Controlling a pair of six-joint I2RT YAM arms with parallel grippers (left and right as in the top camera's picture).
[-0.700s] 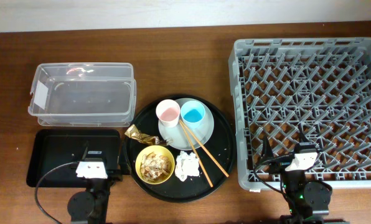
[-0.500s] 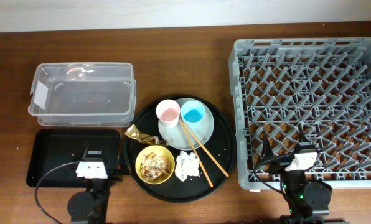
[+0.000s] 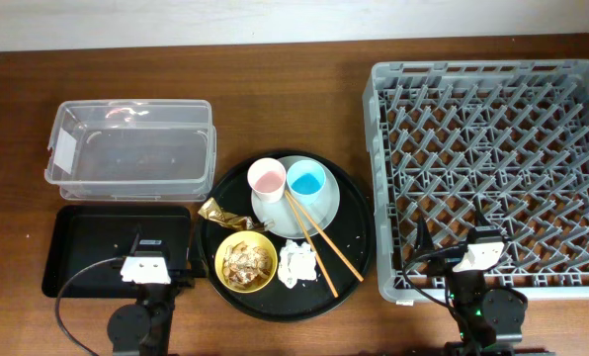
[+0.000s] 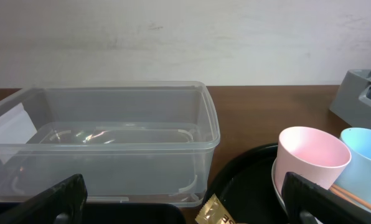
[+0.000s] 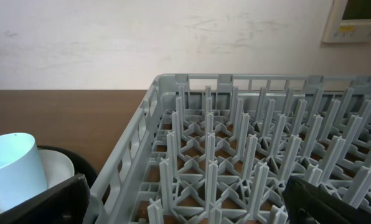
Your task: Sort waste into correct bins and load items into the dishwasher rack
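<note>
Brown wooden table (image 3: 294,99) runs under everything, with a pale wall behind it in both wrist views. Overhead, the large square grey plastic rack (image 3: 378,148) of upright pegs sits to the right. Its near edge is partly covered by the right arm, and the right wrist view cuts it off at the side.

The clear rectangular plastic box (image 3: 131,153) with a white label (image 3: 65,150) lies to the left. Just in front of it is the shallow black rectangular tray (image 3: 87,237), its near rim partly hidden by the left arm.

Between them, the large round black tray (image 3: 359,232) holds:
- a pale blue-green round plate (image 3: 329,203) carrying the small pink cup (image 3: 265,179) and small blue cup (image 3: 306,181)
- thin wooden chopsticks (image 3: 319,242) slanting off the plate
- a yellow bowl (image 3: 218,259) of brown flaky scraps (image 3: 247,261); any white grains are too small to make out
- a crumpled white tissue (image 3: 296,264) just beside the bowl
- a gold-brown crinkled wrapper (image 3: 218,213), of which the left wrist view shows only a corner

That view also crops the blue cup.

The left gripper (image 4: 184,202) and right gripper (image 5: 185,202) each show only dark fingertips in the bottom corners, spread wide and holding nothing.

Nothing has moved since the earlier frames.
</note>
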